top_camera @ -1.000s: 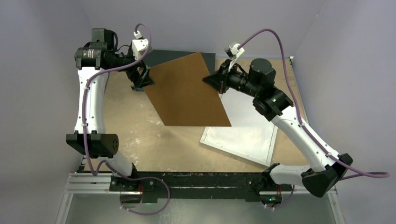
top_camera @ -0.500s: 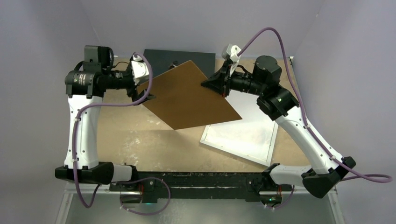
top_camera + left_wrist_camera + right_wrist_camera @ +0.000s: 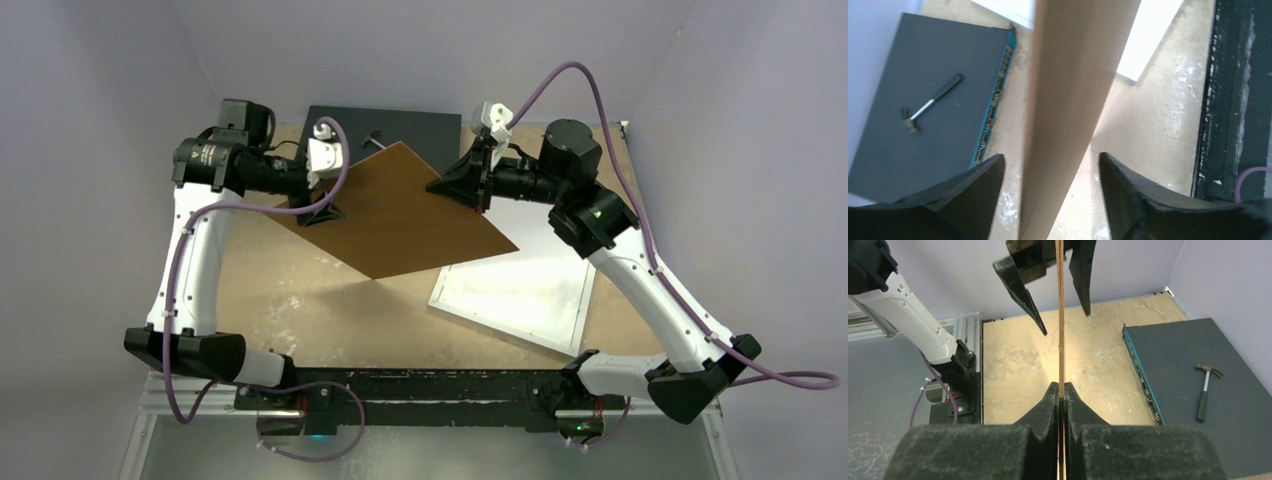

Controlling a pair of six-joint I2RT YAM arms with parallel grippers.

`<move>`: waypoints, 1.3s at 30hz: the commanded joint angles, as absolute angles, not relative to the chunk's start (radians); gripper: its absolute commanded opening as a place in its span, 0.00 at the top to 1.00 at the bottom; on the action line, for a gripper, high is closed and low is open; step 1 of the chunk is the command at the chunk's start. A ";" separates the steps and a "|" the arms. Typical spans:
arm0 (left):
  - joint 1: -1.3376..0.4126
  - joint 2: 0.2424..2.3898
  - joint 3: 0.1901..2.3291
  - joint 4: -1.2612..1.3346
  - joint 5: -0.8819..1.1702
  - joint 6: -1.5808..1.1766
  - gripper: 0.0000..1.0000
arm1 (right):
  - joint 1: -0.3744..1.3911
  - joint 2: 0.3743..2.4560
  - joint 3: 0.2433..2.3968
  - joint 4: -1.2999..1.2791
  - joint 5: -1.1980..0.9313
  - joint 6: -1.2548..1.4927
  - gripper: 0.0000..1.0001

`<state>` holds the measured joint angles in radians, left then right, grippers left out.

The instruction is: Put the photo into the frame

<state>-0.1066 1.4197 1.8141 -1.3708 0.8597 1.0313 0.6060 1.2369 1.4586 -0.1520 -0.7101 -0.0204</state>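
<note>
One brown-backed photo aloft | right gripper [image 3: 1060,390] clenched on its edge | left gripper [image 3: 1050,162] back, straddling the opposite edge, jaws apart, not gripping | frame [image 3: 520,295] flat on worktop [image 3: 300,290], partly beneath; picture side unseen | photo must go into the frame

The tabletop [image 3: 300,290] is showing a beige, scuffed surface with pale whitish patches, most of them toward the near side. The frame [image 3: 520,300] is lying flat on its right half, turned at an angle, with one corner pointing toward the near edge. A dark flat box [image 3: 420,125] is lying at the far edge against the back wall, its teal side facing the open tabletop. In the left wrist view a white corner of the frame [image 3: 1148,40] is sitting just beside a corner of the box [image 3: 923,100]. A black rail [image 3: 440,385] is running along the near edge.
</note>
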 commanded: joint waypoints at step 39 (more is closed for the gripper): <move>-0.195 1.149 1.454 -0.993 0.809 0.783 1.00 | 0.612 1.149 1.241 0.075 -0.462 0.032 0.14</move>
<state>-0.1925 1.2125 1.5063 -1.0573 0.8249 0.8257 0.6106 1.2034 1.2507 0.0277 -0.5861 0.0208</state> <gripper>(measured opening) 0.363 0.799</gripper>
